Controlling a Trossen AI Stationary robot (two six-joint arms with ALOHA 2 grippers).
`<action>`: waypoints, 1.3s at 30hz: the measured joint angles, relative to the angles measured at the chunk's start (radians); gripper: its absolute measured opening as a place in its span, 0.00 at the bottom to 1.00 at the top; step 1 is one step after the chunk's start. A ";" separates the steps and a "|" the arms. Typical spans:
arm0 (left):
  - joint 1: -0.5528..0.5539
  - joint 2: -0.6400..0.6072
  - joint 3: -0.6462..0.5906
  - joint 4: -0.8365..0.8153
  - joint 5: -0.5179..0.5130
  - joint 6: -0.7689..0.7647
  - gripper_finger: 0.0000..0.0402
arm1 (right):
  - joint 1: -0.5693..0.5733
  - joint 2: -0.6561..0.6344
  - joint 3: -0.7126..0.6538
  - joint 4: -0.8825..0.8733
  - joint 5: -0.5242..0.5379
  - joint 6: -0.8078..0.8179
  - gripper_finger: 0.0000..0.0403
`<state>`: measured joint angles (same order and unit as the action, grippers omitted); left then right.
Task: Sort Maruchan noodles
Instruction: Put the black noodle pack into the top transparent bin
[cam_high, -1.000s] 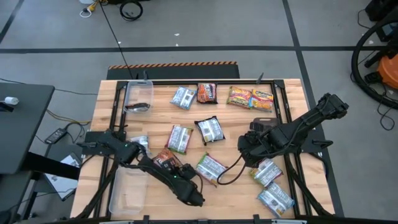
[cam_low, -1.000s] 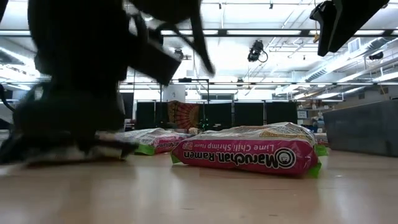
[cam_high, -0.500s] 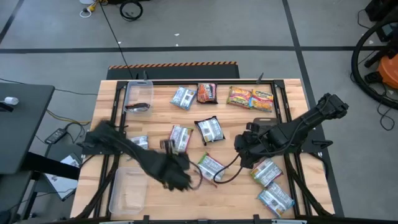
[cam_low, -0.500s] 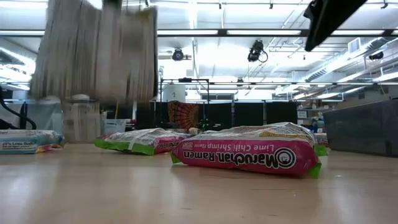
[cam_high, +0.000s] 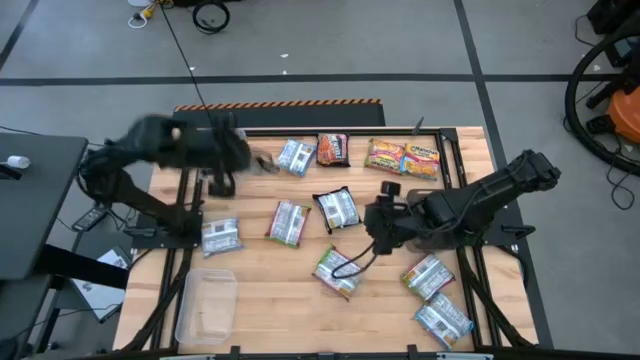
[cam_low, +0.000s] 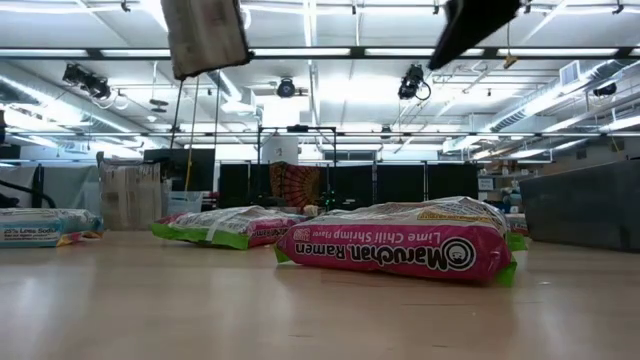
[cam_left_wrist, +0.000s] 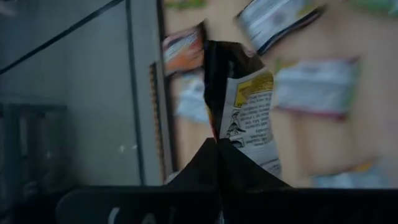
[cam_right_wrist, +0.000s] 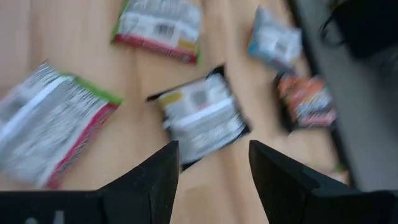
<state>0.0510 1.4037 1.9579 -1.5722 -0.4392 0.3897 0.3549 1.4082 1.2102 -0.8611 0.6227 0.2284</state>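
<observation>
My left gripper (cam_high: 252, 160) is raised over the table's far left corner, beside the clear bin (cam_high: 222, 158), and is shut on a dark brown-orange Maruchan packet (cam_left_wrist: 244, 102). The same packet shows high up in the low view (cam_low: 205, 35). My right gripper (cam_high: 372, 226) hovers open above the table's middle, pointing toward a black-wrapped packet (cam_right_wrist: 200, 119) that lies flat. Several more noodle packets lie flat on the wood: green-white (cam_high: 288, 222), blue-white (cam_high: 295, 157), yellow-red (cam_high: 385, 156). My left gripper pinches one end of the dark packet (cam_left_wrist: 231, 134) between its two shut fingers. The wrapper is crumpled where they meet. The packet sticks out beyond the fingertips, lifted clear of the table.
A second clear bin (cam_high: 205, 305) sits at the near left. A green-pink packet (cam_low: 395, 250) lies close to the near edge, and others lie at the near right (cam_high: 427, 277). A black frame rail (cam_high: 330, 131) runs round the tabletop.
My left gripper has risen sharply from the near middle of the table and swung toward the far left corner, rolling as it went. It has lifted the dark packet clear of the table and carried it along. My right gripper has drifted a little toward the table's left.
</observation>
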 joint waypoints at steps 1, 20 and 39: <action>0.062 -0.008 0.000 0.000 0.019 0.064 0.00 | -0.019 0.000 0.000 0.026 0.011 -0.053 0.49; 0.762 0.075 -0.250 0.001 0.258 0.230 0.00 | -0.555 0.000 0.000 0.523 -0.220 -0.707 0.49; 0.855 0.075 -0.660 0.236 0.274 0.474 0.02 | -0.700 0.000 0.000 0.599 -0.338 -0.695 0.49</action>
<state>0.9062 1.4785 1.2974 -1.3362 -0.1652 0.8640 -0.3456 1.4082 1.2102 -0.2624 0.2852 -0.4664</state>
